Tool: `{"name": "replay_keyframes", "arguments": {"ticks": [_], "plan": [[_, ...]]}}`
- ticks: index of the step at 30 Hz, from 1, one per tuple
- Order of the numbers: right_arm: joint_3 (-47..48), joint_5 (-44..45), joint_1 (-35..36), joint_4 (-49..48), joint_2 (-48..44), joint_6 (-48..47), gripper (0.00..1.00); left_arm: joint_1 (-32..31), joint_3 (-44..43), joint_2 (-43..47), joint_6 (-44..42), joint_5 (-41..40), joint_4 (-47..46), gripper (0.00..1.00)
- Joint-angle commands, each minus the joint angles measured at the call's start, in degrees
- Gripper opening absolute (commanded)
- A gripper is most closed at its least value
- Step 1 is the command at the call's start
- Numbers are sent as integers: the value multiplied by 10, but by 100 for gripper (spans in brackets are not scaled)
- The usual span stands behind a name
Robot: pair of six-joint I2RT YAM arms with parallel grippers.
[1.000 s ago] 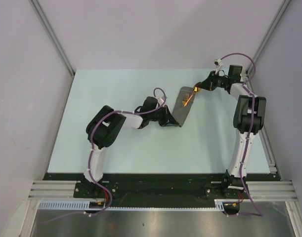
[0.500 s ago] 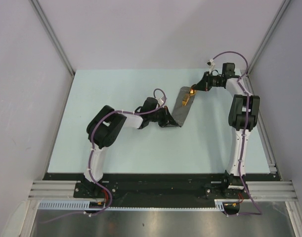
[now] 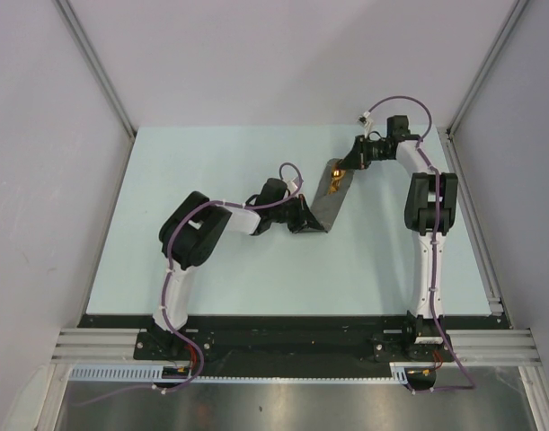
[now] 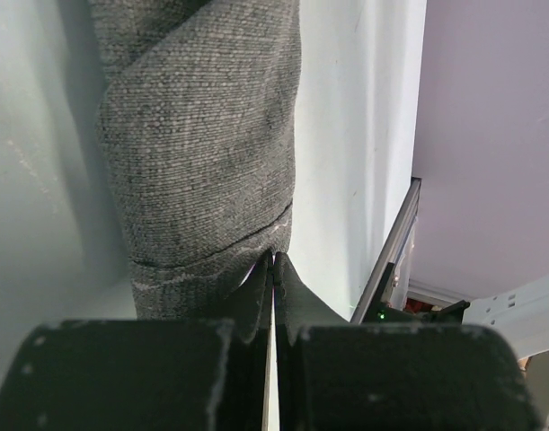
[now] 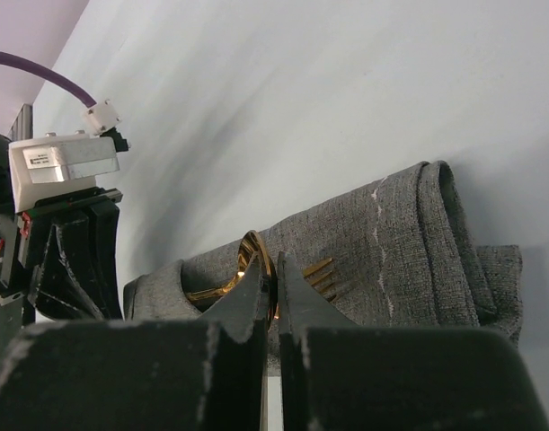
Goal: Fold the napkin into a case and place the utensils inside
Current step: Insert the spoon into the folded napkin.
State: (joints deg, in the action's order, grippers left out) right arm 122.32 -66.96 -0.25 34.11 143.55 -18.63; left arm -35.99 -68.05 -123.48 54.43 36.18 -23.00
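The dark grey case (image 3: 326, 203) lies slanted on the table, right of centre. My left gripper (image 3: 309, 220) is shut on its near end; in the left wrist view the closed fingertips (image 4: 274, 262) pinch the cloth edge of the case (image 4: 202, 135). My right gripper (image 3: 343, 168) is at the far end, shut on the gold spoon (image 3: 335, 179). In the right wrist view the jaws (image 5: 274, 262) grip the spoon's bowl (image 5: 252, 242). The spoon's handle runs into the case (image 5: 391, 251). The fork's tines (image 5: 324, 271) lie beside it on the cloth.
The pale table (image 3: 211, 180) is walled by grey panels with metal rails at its left, right and near edges. The left arm's wrist (image 5: 67, 251) shows at the case's other end in the right wrist view.
My right gripper has moved left and slightly nearer with the spoon, bringing it further along the case. The left gripper and the case's near end have stayed still.
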Motion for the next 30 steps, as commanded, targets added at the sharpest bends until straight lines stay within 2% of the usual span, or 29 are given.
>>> {"name": "replay_keyframes", "arguments": {"ticks": [1, 6, 11, 17, 21, 23, 27, 30], "plan": [[40, -8, 1, 37, 12, -23, 0, -3, 4, 7, 2, 4, -32, 0], [78, -18, 1, 71, 41, -21, 0, -3, 0, 26, -12, -3, -10, 0], [125, -14, 17, 101, 67, -7, 0, -1, -9, 5, 4, 4, -12, 0], [123, -2, 27, 81, 68, 14, 0, -1, -11, 1, 6, 3, -17, 0], [124, 10, 32, 78, 68, 20, 8, -1, -11, 1, 5, 3, -14, 0], [124, 11, 32, 73, 68, 25, 8, -2, -11, 0, 5, 3, -13, 0], [121, 12, 26, 71, 67, 27, 8, -1, -11, 0, 4, 3, -13, 0], [115, 6, 22, 71, 64, 24, 3, -1, -12, 0, 4, 4, -13, 0]]}}
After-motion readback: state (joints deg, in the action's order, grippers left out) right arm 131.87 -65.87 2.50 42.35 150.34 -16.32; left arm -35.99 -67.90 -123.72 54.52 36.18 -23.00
